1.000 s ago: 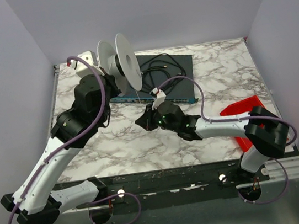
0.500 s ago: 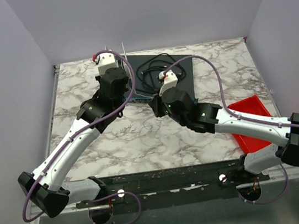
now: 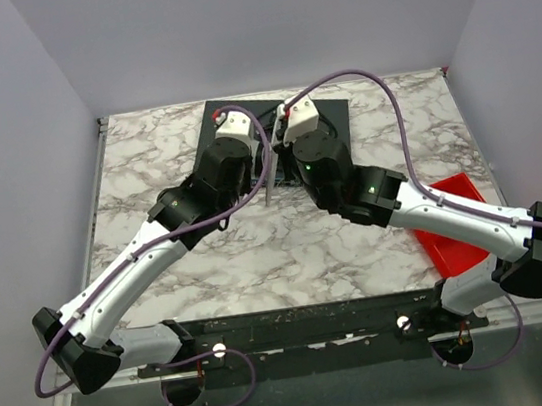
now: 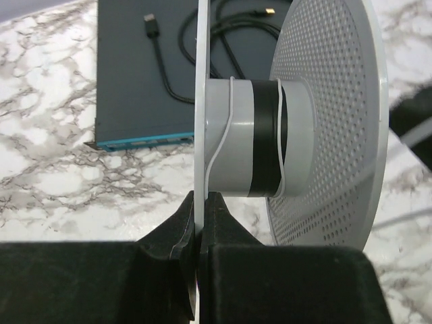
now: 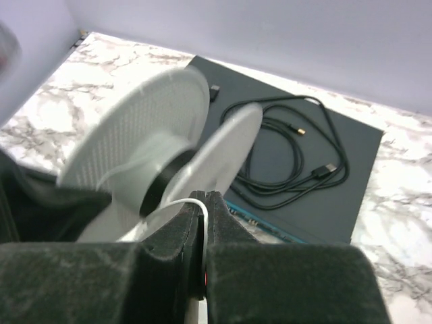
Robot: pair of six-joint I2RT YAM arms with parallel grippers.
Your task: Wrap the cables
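White wire (image 5: 179,202) is wrapped once around the spool (image 4: 331,115) hub, with its end pinched in the closed right gripper (image 5: 204,202). Left gripper (image 4: 200,206) is clamped on the spool flange rim at 6 o'clock. Black USB cable (image 5: 329,167) lies on a dark slab (image 5: 351,196) at 12 o'clock of the spool.

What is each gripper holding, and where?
Left gripper pinches the spool by its flange rim; right gripper pinches the white wire close to the spool.
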